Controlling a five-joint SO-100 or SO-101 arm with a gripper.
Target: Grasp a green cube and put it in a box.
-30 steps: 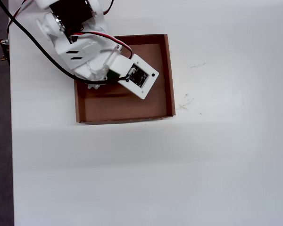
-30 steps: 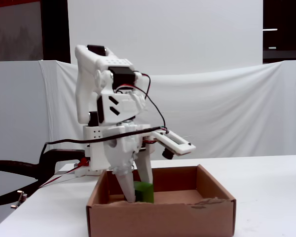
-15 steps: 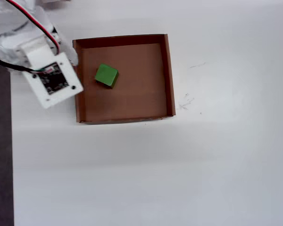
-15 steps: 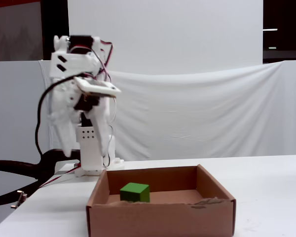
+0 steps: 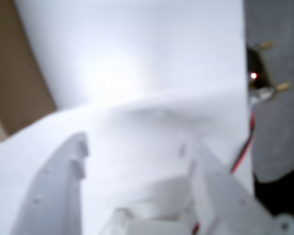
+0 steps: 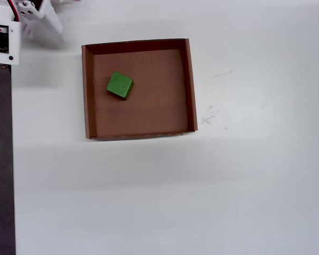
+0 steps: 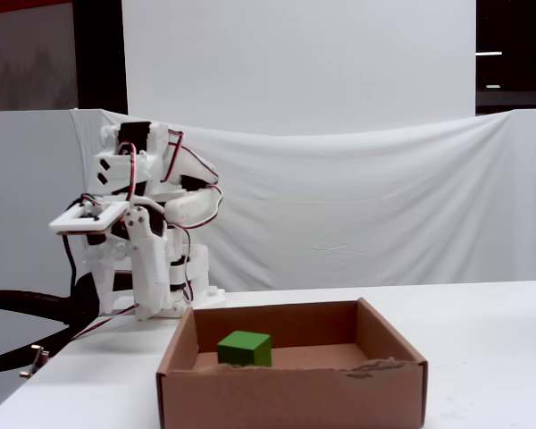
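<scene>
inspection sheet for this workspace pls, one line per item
Surface: white table, faint scuff marks right of the box in the overhead view.
Job's things: green cube lies inside the box, upper left of its floor.
Clutter: nothing seen.
Grippers: pincer open, empty, folded back at the table corner.
Cables: red and black wires along the arm.
Surroundings: white cloth backdrop, dark floor strip.

The bright green cube (image 6: 120, 85) lies flat, turned askew, on the floor of the shallow brown cardboard box (image 6: 89, 90), toward its upper-left corner in the overhead view.
</scene>
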